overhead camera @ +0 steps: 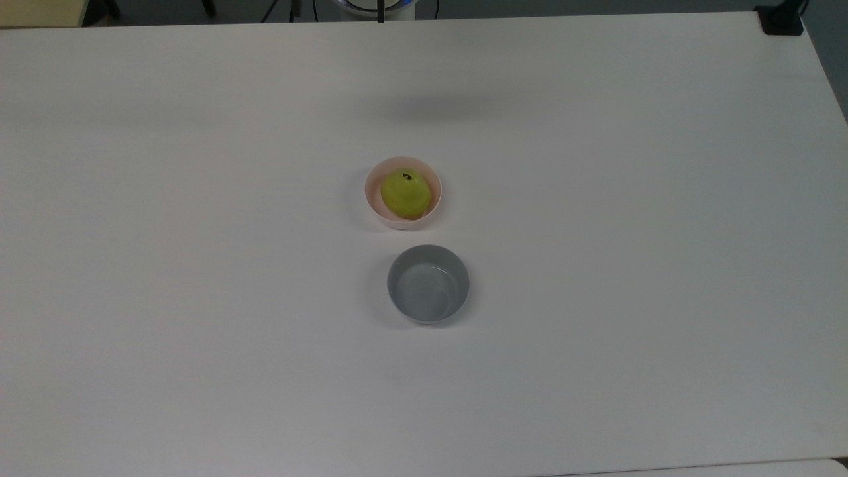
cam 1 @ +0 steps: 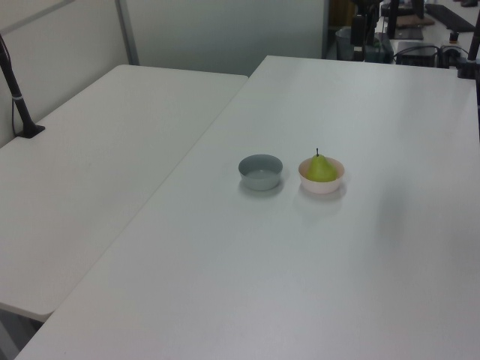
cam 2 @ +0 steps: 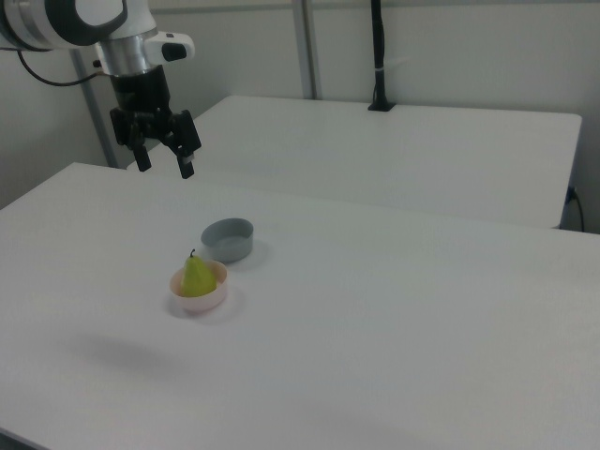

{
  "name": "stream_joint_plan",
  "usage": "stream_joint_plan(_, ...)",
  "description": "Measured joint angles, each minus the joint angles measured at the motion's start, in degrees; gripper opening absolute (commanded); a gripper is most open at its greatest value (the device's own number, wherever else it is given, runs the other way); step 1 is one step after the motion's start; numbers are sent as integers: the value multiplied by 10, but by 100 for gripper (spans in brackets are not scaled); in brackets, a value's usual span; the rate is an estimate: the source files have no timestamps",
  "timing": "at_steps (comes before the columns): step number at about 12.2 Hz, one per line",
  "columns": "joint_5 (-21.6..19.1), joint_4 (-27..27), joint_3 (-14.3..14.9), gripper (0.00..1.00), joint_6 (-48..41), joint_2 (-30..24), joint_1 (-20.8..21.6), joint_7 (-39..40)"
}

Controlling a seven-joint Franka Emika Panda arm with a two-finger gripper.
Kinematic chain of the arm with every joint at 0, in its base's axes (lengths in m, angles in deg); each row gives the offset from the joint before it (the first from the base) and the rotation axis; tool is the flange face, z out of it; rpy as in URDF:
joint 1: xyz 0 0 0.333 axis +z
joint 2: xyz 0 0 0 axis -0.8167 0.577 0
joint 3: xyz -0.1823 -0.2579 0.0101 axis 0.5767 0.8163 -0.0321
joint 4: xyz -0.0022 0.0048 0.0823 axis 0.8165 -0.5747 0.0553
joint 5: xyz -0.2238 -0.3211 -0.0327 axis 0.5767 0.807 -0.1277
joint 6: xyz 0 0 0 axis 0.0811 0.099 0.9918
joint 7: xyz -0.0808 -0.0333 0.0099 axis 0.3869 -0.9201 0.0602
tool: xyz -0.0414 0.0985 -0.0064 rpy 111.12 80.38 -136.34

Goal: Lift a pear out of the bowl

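Right view: gripper [cam 2: 164, 155] hangs high over the surface [cam 2: 394, 309], fingers spread apart, nothing held. Pear [cam 2: 196, 277] sits well below and toward the right view's right — upright in the pink bowl [cam 2: 199, 298], stem up, long axis vertical. Grey bowl [cam 2: 228, 240] stands just beside it, empty.

Pear [overhead camera: 405, 193] sits in pink bowl [overhead camera: 403, 193], mid-table [overhead camera: 199, 265]. Grey bowl [overhead camera: 428, 284] just below, apart, on white surface.
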Motion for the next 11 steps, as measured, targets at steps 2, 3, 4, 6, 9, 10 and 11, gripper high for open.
stream_joint_plan(2,0,0,0,100,0,0,-1,0)
stream_joint_plan(3,0,0,1,100,0,0,-4,0)
stream_joint_plan(4,0,0,1,100,0,0,-7,0)
stream_joint_plan(6,0,0,1,100,0,0,-8,0)
stream_joint_plan(9,0,0,1,100,0,0,-8,0)
stream_joint_plan(10,0,0,1,100,0,0,-8,0)
stream_joint_plan(11,0,0,1,100,0,0,-8,0)
